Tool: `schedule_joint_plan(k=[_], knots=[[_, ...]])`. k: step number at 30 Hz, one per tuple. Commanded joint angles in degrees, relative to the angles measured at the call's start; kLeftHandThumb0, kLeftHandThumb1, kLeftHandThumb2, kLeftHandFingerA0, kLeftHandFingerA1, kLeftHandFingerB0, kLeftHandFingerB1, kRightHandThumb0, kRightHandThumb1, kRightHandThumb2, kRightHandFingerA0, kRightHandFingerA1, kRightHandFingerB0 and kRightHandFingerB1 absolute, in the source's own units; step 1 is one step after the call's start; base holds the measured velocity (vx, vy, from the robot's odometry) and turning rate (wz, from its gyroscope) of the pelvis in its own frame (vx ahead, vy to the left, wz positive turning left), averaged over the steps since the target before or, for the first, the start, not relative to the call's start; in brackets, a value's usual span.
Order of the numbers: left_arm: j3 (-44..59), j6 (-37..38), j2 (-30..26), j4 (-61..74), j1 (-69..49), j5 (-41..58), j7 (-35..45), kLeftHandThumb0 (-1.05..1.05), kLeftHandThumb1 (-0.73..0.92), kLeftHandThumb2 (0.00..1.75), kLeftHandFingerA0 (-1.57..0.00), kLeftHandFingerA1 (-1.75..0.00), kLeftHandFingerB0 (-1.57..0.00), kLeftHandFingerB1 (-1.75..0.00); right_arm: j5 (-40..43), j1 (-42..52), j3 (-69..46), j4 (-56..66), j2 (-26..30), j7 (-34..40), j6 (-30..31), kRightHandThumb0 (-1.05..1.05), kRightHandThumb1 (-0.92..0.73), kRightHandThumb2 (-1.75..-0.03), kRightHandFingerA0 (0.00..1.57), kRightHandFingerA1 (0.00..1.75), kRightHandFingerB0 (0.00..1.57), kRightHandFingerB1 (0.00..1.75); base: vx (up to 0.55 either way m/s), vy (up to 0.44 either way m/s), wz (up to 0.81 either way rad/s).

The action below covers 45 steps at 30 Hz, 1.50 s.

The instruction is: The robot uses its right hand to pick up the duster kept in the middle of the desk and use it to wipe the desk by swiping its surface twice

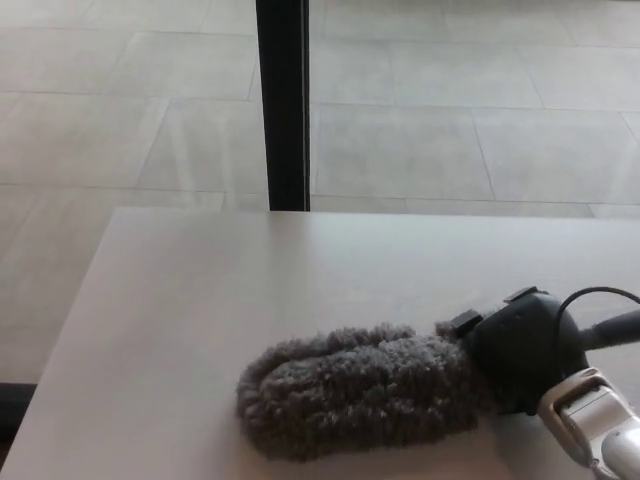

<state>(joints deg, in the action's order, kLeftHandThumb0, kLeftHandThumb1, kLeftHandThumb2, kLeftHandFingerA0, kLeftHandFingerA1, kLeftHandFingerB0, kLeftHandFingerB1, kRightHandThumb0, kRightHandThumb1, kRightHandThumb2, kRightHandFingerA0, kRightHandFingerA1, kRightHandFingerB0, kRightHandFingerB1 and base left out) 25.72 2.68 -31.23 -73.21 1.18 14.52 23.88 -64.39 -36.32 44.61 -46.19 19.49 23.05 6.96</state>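
Observation:
A fluffy grey duster (355, 390) lies flat on the pale desk (200, 300), its head pointing left. My right hand (525, 345), black and rounded, is shut on the duster's right end at the lower right of the head view. The duster's handle sticks out to the right of the hand. My white wrist and a black cable trail off to the right edge. No left hand shows.
A black vertical post (283, 100) stands behind the desk's far edge, with pale floor tiles beyond. The desk's left edge runs down the left side of the picture.

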Motion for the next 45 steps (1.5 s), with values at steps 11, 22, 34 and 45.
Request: schedule_joint_plan(k=[11,22,34,45], knots=[[0.3,2.3,0.1,-0.2,-1.9,0.1,1.0,-0.57,0.77,0.63,-0.36,-0.58,-0.48,-0.46,-4.2,-1.1,5.7,-16.8,5.6,-17.9,15.3,-0.35,-0.51,-0.57,0.84,1.65,0.73,0.64,0.0,0.0,0.0],[0.7,2.5,-0.4,0.2,-3.1,0.4,1.5,-0.52,0.78,0.63,-0.42,-0.58,-0.47,-0.46,-1.7,-3.0,5.4,-22.5,10.8,-20.6,15.9,-0.4,-0.53,-0.56,0.85,1.65,0.69,0.66,0.0,0.0,0.0],[0.4,3.8,-0.4,0.1,-4.3,0.2,3.4,-0.55,0.79,0.63,-0.37,-0.58,-0.45,-0.44,-1.0,-2.7,6.3,-26.4,16.9,-21.0,11.3,-0.36,-0.5,-0.59,0.85,1.58,0.68,0.58,0.0,0.0,0.0],[0.3,3.1,-0.4,-0.2,-3.7,0.2,2.6,-0.54,0.79,0.62,-0.41,-0.6,-0.48,-0.44,-1.3,-2.7,8.2,-26.1,17.0,-22.0,10.6,-0.39,-0.49,-0.58,0.84,1.63,0.64,0.64,0.0,0.0,0.0]])
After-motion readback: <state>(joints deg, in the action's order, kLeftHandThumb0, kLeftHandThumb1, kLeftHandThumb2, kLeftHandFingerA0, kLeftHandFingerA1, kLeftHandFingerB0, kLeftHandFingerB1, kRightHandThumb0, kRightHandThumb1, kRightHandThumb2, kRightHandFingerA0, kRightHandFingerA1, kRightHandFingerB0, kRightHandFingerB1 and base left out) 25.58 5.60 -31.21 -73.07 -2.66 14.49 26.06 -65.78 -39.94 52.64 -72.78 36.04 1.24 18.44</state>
